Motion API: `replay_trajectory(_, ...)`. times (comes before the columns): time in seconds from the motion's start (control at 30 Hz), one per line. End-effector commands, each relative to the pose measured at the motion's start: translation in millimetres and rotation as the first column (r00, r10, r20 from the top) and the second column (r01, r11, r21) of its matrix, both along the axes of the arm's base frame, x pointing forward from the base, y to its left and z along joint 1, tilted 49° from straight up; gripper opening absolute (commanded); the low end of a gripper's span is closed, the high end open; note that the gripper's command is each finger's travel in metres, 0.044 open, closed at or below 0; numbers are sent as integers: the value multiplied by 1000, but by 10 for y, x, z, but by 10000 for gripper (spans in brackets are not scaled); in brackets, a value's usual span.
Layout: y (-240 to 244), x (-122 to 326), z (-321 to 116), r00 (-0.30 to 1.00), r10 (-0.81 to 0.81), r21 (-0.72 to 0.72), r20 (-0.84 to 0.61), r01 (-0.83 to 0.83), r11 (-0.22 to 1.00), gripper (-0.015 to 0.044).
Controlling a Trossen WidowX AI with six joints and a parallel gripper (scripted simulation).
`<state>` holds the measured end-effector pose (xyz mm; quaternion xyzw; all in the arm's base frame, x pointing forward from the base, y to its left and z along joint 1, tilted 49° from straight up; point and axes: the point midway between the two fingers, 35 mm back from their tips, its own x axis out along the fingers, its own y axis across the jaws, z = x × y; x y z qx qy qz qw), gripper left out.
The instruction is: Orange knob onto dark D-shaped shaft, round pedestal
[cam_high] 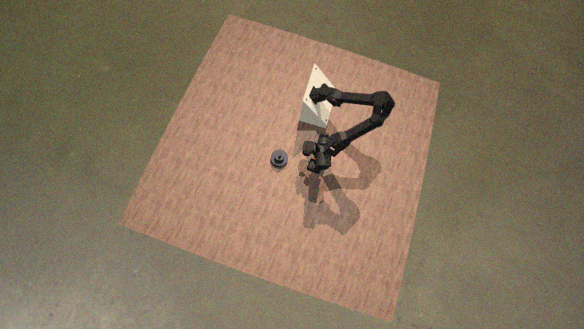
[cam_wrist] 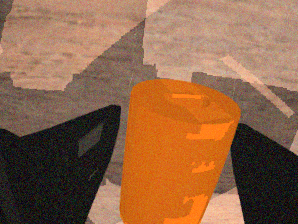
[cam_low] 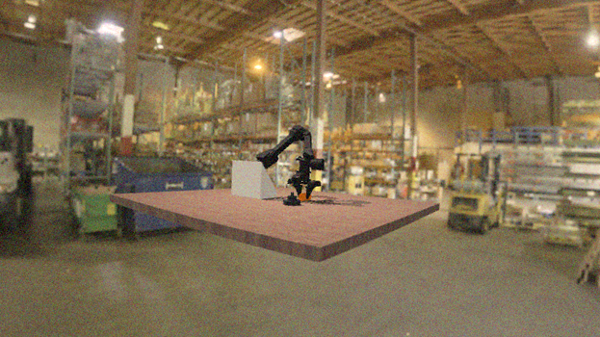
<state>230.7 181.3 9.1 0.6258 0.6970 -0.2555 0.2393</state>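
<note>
The orange knob (cam_low: 303,197) (cam_wrist: 170,160) stands on the table beside the pedestal; in the top view the gripper hides nearly all of it. My gripper (cam_high: 311,158) (cam_low: 303,192) (cam_wrist: 177,124) points down around the knob, its fingers partly open. In the wrist view a narrow gap shows between the left finger and the knob, while the right finger meets or overlaps the knob's right edge. The dark round pedestal (cam_high: 273,162) (cam_low: 290,202) stands apart from the gripper, to its left in the top view, with the short dark shaft (cam_high: 279,156) upright at its middle and bare.
A pale slanted block (cam_high: 315,77) (cam_low: 247,181) stands on the wooden table (cam_high: 212,163) (cam_low: 246,222) near the arm's base. The arm bends out to the right in the top view, and its shadows fall across the table around the knob.
</note>
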Motion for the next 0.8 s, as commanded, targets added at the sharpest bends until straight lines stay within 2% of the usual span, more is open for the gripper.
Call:
replay_trajectory(0.0,-3,-1,-9,1000,-4,-4,-4,4,1000,233)
replay_trajectory(0.27,-3,-1,-9,1000,-4,-4,-4,4,1000,180)
replay_trajectory(0.4,-2,0,-2,1000,-3,-11,-2,3,1000,179)
replay_trajectory(0.77,7,8,121,1000,13,-185,14,-10,983,179)
